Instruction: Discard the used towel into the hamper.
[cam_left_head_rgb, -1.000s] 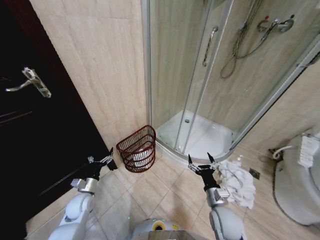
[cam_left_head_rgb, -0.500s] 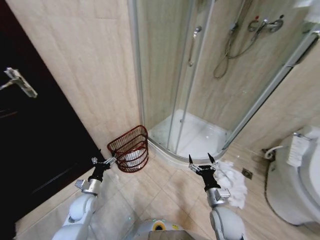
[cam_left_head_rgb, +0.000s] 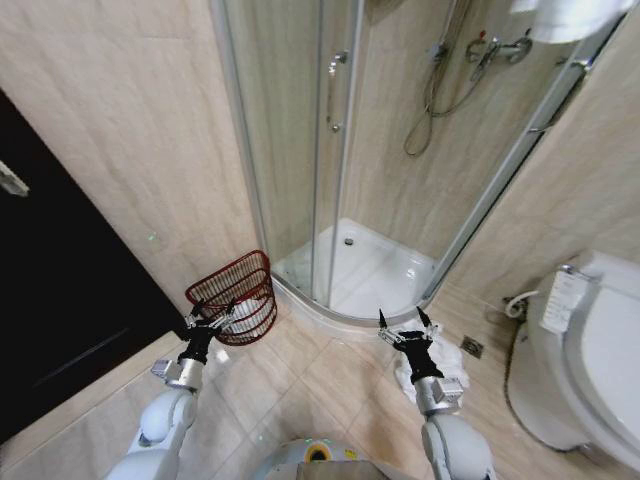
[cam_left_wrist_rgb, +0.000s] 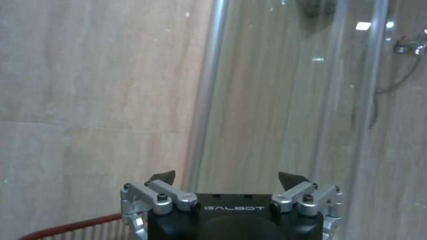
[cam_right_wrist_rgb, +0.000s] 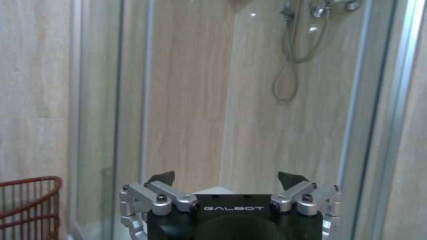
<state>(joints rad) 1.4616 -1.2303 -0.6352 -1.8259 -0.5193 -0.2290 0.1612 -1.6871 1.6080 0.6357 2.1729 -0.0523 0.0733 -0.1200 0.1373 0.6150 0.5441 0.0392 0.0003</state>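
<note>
The hamper (cam_left_head_rgb: 232, 297), a small round reddish-brown wire basket, stands on the tiled floor against the wall, left of the shower. Something white lies inside it. My left gripper (cam_left_head_rgb: 210, 318) hangs open and empty just in front of the hamper. Its wrist view shows the open left gripper (cam_left_wrist_rgb: 228, 177) with the hamper's rim (cam_left_wrist_rgb: 67, 230) beside it. The used towel (cam_left_head_rgb: 452, 358) is a crumpled white heap on the floor by the shower's curb, partly hidden behind my right arm. My right gripper (cam_left_head_rgb: 403, 322) is open above its near edge. The right gripper (cam_right_wrist_rgb: 227, 177) faces the shower, with the hamper (cam_right_wrist_rgb: 27, 205) off to one side.
A curved glass shower enclosure (cam_left_head_rgb: 330, 150) with a white tray (cam_left_head_rgb: 365, 275) fills the corner ahead. A white toilet (cam_left_head_rgb: 590, 350) stands at the right. A dark door (cam_left_head_rgb: 60, 280) is at the left, and a floor drain (cam_left_head_rgb: 472, 347) lies beside the towel.
The head camera has swung right, so the door, hamper and shower sit further left in the picture. Both arms keep the same pose, grippers open.
</note>
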